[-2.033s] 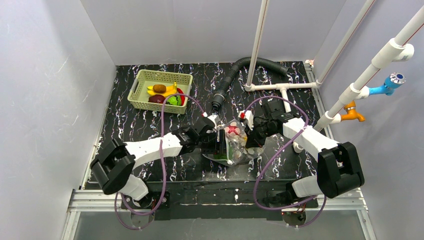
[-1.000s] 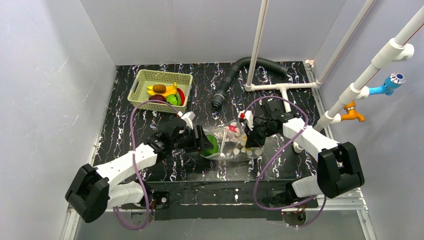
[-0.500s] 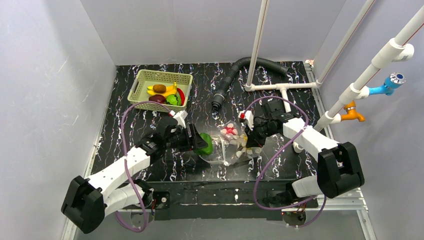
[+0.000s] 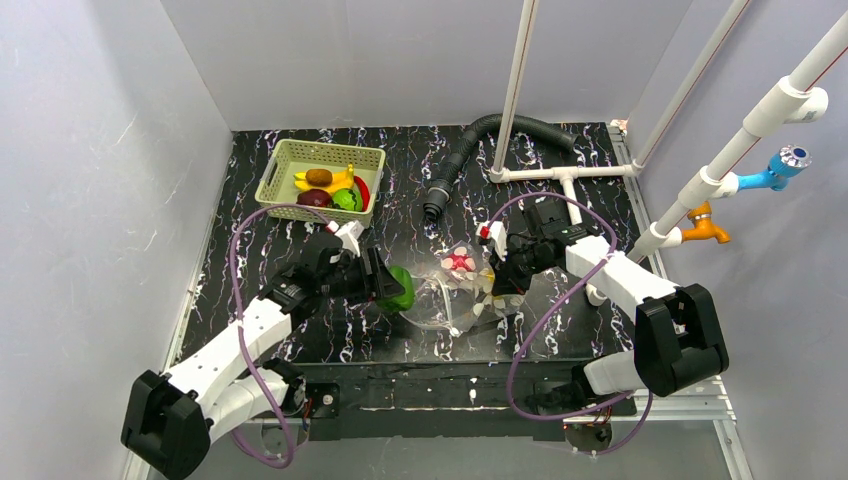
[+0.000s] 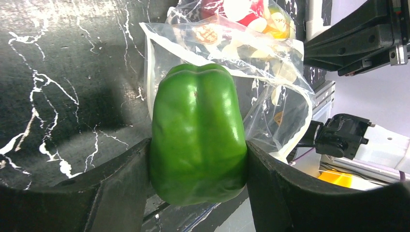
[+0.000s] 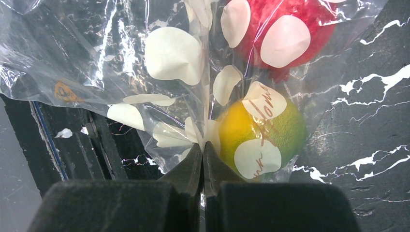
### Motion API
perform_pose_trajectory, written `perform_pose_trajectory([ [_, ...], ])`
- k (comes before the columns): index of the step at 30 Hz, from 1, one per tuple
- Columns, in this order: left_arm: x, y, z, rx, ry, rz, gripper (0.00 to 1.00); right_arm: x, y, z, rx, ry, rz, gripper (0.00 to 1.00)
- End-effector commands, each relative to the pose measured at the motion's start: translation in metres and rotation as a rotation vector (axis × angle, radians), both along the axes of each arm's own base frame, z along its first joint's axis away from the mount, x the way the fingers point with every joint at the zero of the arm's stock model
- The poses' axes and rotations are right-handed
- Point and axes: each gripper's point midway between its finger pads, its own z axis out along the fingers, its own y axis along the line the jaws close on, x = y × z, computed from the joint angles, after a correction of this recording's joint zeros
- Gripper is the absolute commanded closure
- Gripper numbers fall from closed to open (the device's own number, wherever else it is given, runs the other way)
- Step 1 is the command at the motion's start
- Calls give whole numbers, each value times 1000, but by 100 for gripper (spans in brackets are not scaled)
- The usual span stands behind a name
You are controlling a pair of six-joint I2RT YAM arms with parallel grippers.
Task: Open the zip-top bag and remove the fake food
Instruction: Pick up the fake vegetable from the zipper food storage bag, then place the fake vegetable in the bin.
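A clear bag [image 4: 452, 298] printed with white ovals lay crumpled mid-table [image 4: 290, 240], holding a red piece [image 6: 316, 14] and a yellow-green piece [image 6: 232, 130], its film pinched in the closed right gripper [image 6: 203, 154], while the half-spread left gripper [image 4: 383, 281] clamped a glossy green pepper [image 5: 198, 135] beside it.

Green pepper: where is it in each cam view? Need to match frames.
Top external: pepper left of centre, in the left gripper, just left of the bag.
Left wrist: pepper mid-frame, clamped between both fingers, bag behind it.
Right wrist: not in it; the yellow-green fruit inside the bag is a different piece.
Shared landmark: the spotted bag, in all three.
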Motion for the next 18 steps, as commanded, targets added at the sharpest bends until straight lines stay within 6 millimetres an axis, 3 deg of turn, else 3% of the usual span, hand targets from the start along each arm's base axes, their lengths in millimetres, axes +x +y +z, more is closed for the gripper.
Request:
perform_pose_trajectory([
  [1, 10, 8, 24, -7, -60, 5, 100, 4, 1, 7, 9, -23, 3, 95],
  [9, 66, 36, 50, -53, -116, 146, 100, 4, 0, 7, 9, -25, 5, 94],
  [18, 171, 107, 63, 70, -152, 395, 100, 4, 0, 7, 9, -23, 6, 94],
])
